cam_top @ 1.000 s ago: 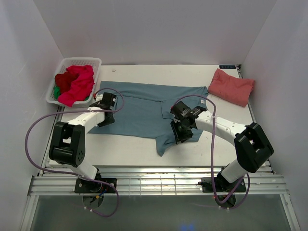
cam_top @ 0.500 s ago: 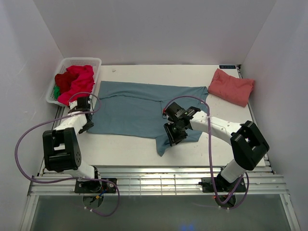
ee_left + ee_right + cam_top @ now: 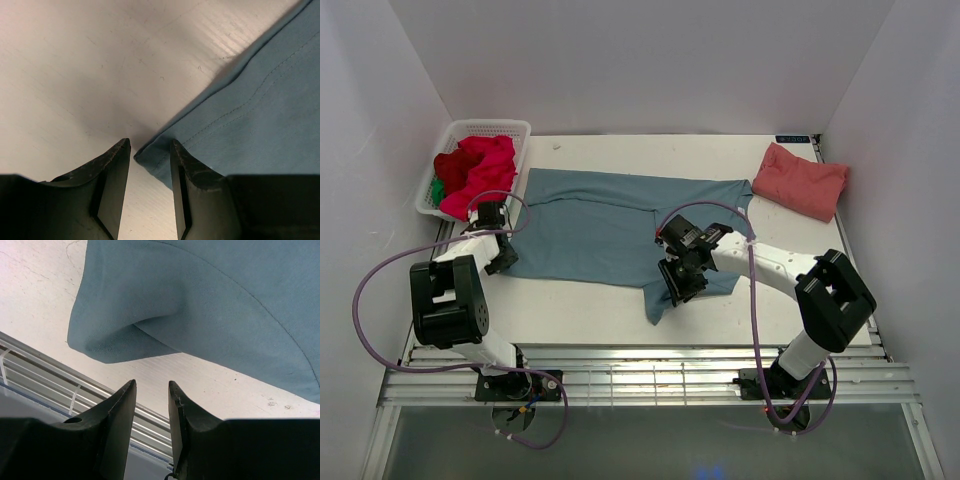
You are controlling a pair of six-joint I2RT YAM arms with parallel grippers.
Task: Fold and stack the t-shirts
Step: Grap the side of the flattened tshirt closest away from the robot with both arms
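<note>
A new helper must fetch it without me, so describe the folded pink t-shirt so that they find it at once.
Look at the white table and go to its far right corner, beside the right wall. There lies the salmon-pink t-shirt, alone. Unlike the teal-blue t-shirt spread flat mid-table and the red t-shirts heaped in the basket, it is already folded into a compact pad.

A white table (image 3: 580, 305) filled the enclosure, its top faintly scratched and evenly lit, with soft shadows. Plain white walls rose from three of the table's edges: a back wall (image 3: 640, 60) behind its far edge, a left wall (image 3: 365, 150) and a right wall (image 3: 915, 150) along its sides. Along the table's near edge ran a slatted metal rail (image 3: 650, 380), and below that lay a dark, glossy strip (image 3: 650, 445).
</note>
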